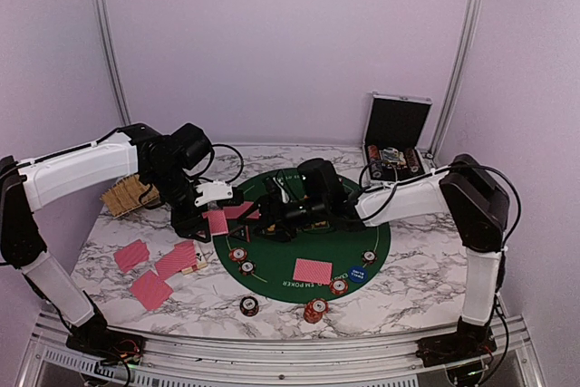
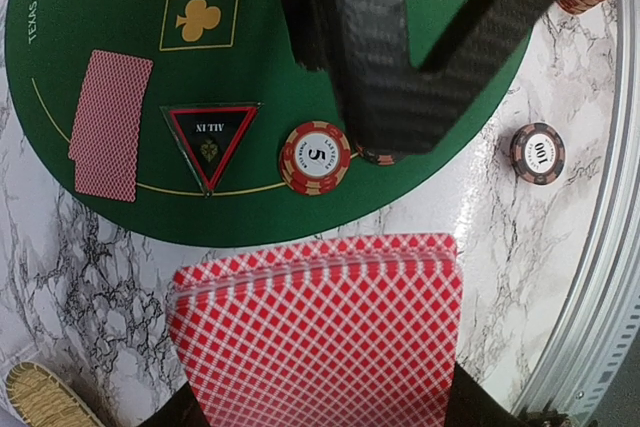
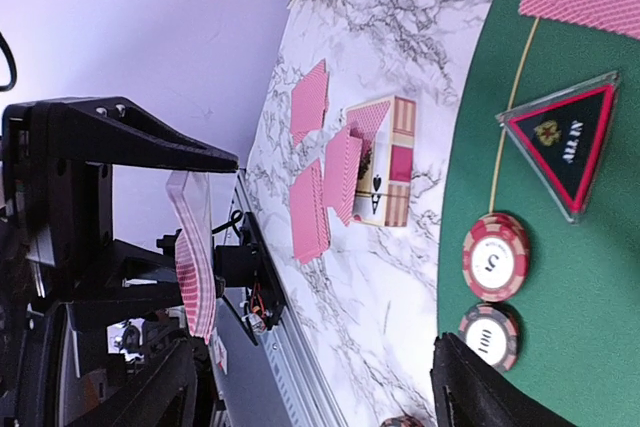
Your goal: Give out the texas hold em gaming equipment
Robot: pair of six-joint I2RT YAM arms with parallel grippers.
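My left gripper (image 1: 214, 209) is shut on a deck of red-backed playing cards (image 2: 320, 332), held above the marble at the left edge of the green mat (image 1: 362, 224). Its fingers show only at the bottom corners around the left gripper (image 2: 322, 409). My right gripper (image 1: 272, 217) hovers just right of that deck; in its own view the right gripper (image 3: 320, 397) stands open and empty, with the deck (image 3: 195, 252) edge-on beside its left finger. On the mat lie a black triangular marker (image 2: 210, 142), a "5" chip (image 2: 316, 157) and a card (image 2: 110, 124).
Three card piles (image 1: 150, 289) and a card box (image 1: 195, 265) lie on the marble at left. More chips (image 1: 315, 310), a blue disc (image 1: 356, 273) and a card (image 1: 313, 270) sit near the mat's front. A straw basket (image 1: 127, 195) is left, an open silver case (image 1: 396, 138) back right.
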